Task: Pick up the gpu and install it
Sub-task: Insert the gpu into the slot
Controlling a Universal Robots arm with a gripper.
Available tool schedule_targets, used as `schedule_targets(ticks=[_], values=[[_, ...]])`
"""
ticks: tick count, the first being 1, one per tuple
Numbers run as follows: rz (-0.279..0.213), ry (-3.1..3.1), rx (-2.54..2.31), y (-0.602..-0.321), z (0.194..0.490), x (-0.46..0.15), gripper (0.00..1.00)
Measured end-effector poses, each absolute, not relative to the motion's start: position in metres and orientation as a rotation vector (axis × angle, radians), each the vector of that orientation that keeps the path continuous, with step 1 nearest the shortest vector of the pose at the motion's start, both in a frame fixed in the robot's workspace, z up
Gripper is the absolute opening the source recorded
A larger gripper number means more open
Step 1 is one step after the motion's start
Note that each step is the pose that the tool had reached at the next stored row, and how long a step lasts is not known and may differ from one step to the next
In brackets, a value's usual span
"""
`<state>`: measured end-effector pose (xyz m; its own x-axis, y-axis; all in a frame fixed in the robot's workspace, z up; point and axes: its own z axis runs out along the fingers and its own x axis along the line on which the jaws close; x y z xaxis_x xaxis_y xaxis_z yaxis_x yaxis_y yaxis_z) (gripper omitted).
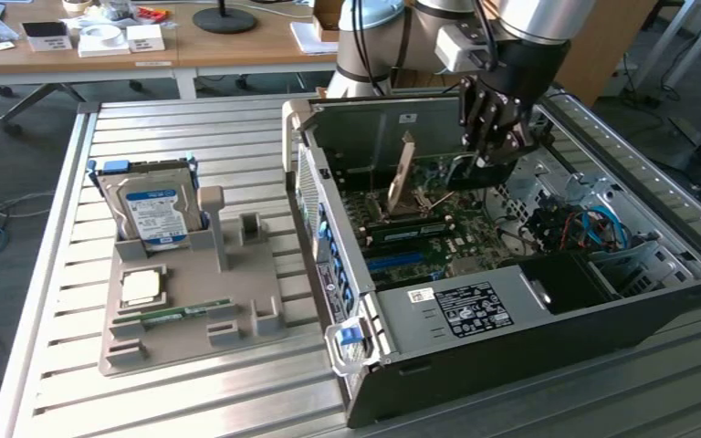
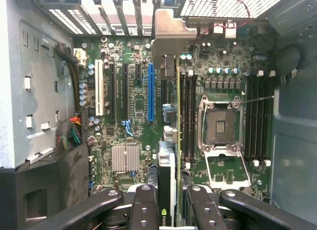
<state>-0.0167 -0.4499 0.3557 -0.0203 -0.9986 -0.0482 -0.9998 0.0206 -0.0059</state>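
Wrist view shows the claw [image 2: 171,203] with its black fingers pressed together on the gpu [image 2: 167,165], pinching the thin card edge-on over the green motherboard [image 2: 133,86]. In the exterior view the arm reaches steeply down into the open dark metal computer case [image 1: 546,310] on the ribbed tabletop [image 1: 204,401].
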Motion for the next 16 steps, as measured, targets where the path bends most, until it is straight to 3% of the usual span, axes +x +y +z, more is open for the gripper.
schedule_targets(ticks=[16], values=[[0.046,2.216,-2.171,-0.4529,0.3457,-0.0206,0.27]])
